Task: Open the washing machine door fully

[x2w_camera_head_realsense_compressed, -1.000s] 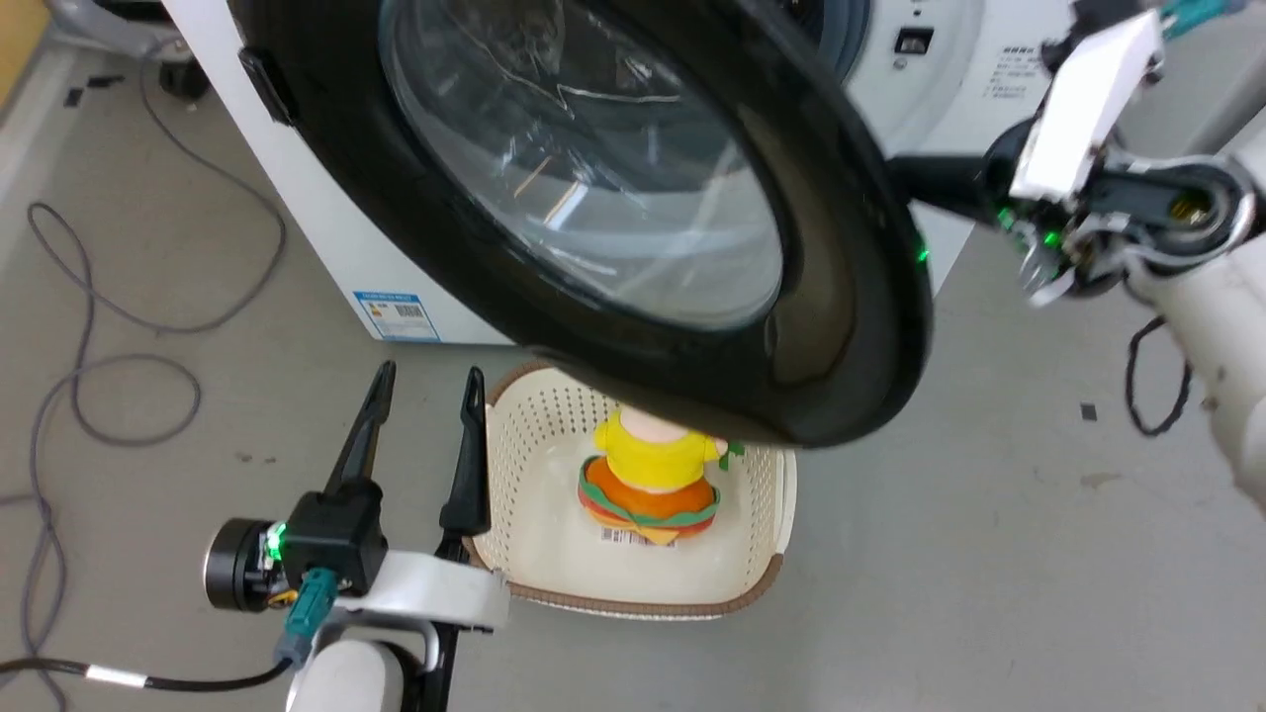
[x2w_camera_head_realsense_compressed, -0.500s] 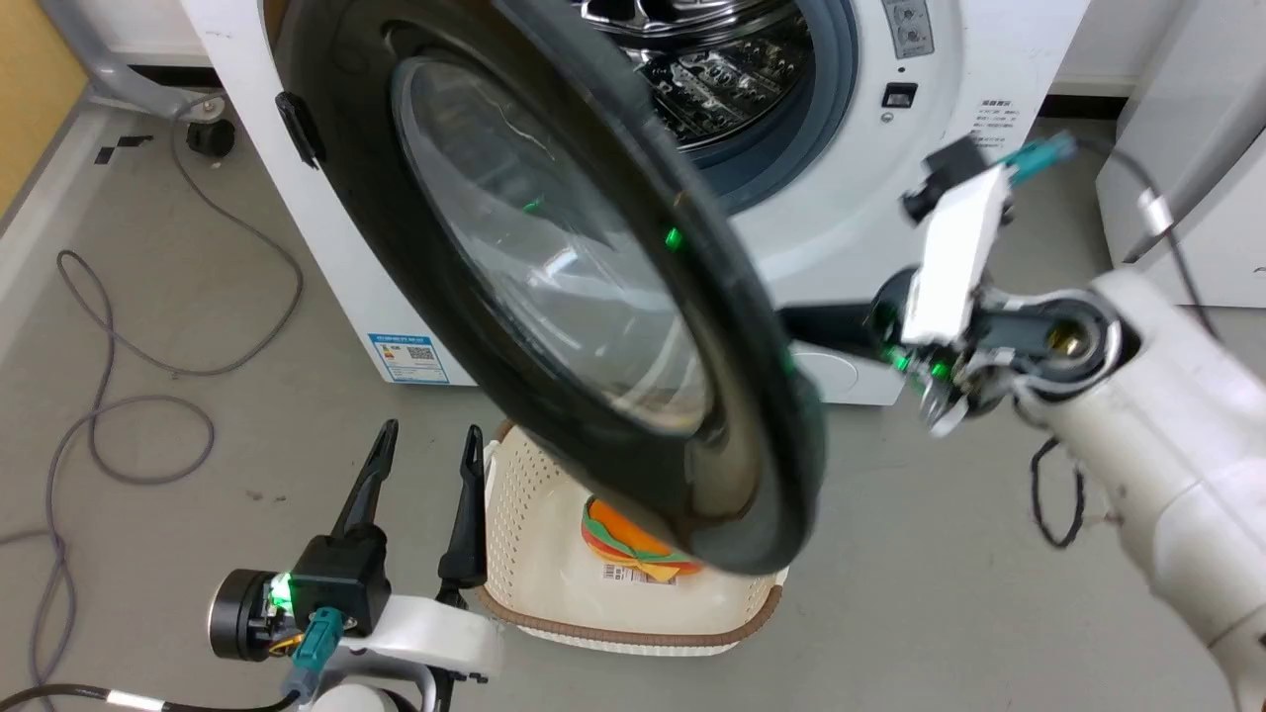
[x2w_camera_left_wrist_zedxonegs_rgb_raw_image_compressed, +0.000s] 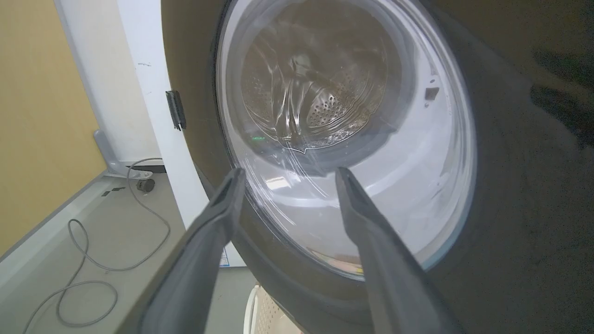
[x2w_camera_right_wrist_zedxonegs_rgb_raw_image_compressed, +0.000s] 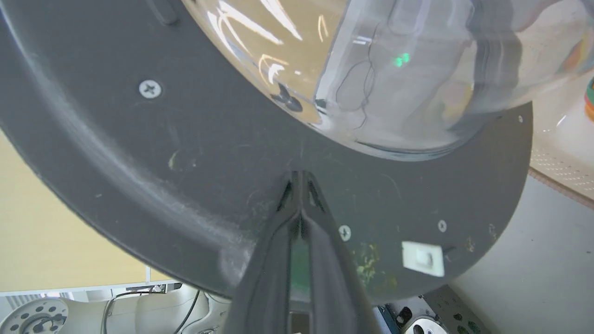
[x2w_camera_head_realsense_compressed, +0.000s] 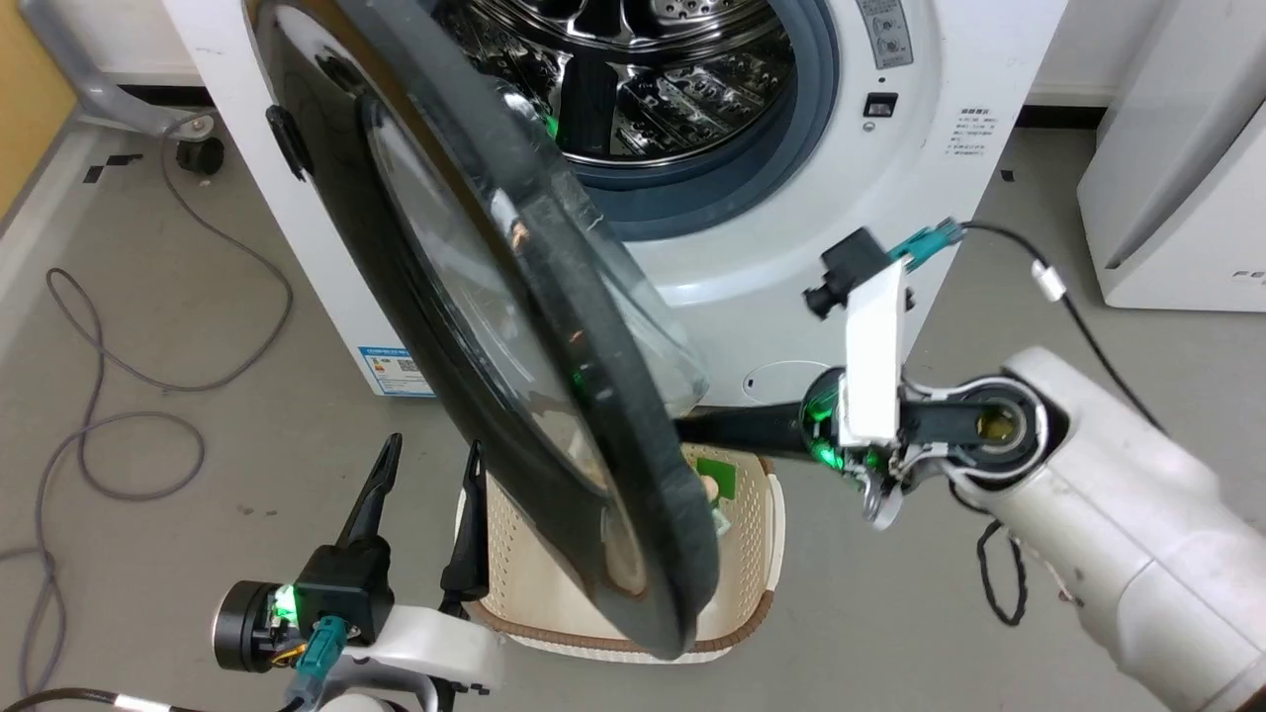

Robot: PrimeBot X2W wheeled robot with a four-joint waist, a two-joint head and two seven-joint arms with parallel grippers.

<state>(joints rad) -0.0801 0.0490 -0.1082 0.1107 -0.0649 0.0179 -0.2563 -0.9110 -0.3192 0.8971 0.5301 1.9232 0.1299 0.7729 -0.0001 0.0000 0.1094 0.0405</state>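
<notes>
The white washing machine [x2w_camera_head_realsense_compressed: 791, 277] stands ahead with its steel drum [x2w_camera_head_realsense_compressed: 643, 79] exposed. Its glossy black door [x2w_camera_head_realsense_compressed: 613, 435] hangs part open on the left hinge, nearly edge-on in the head view, glass bowl bulging toward the drum. My right gripper [x2w_camera_head_realsense_compressed: 682, 430] is shut, with nothing between its fingers. Its tips [x2w_camera_right_wrist_zedxonegs_rgb_raw_image_compressed: 300, 178] press against the door's [x2w_camera_right_wrist_zedxonegs_rgb_raw_image_compressed: 185, 153] dark inner face, just below the glass bowl [x2w_camera_right_wrist_zedxonegs_rgb_raw_image_compressed: 394, 69]. My left gripper [x2w_camera_head_realsense_compressed: 425, 465] is open at the lower left. In the left wrist view that gripper [x2w_camera_left_wrist_zedxonegs_rgb_raw_image_compressed: 288, 172] points at the door's outer face [x2w_camera_left_wrist_zedxonegs_rgb_raw_image_compressed: 510, 185], a little short of it.
A cream perforated basket [x2w_camera_head_realsense_compressed: 762, 554] sits on the floor under the door, its contents mostly hidden. A second white appliance [x2w_camera_head_realsense_compressed: 1167, 148] stands at the right. Grey cables [x2w_camera_head_realsense_compressed: 129, 415] loop on the floor at the left, near a caster [x2w_camera_head_realsense_compressed: 198, 153] and a yellow wall.
The head camera has shifted slightly, and the door's swing has brought the drum into view. The door has swung further open to the left, from facing me to nearly edge-on, with my shut right gripper following it. Left gripper unchanged.
</notes>
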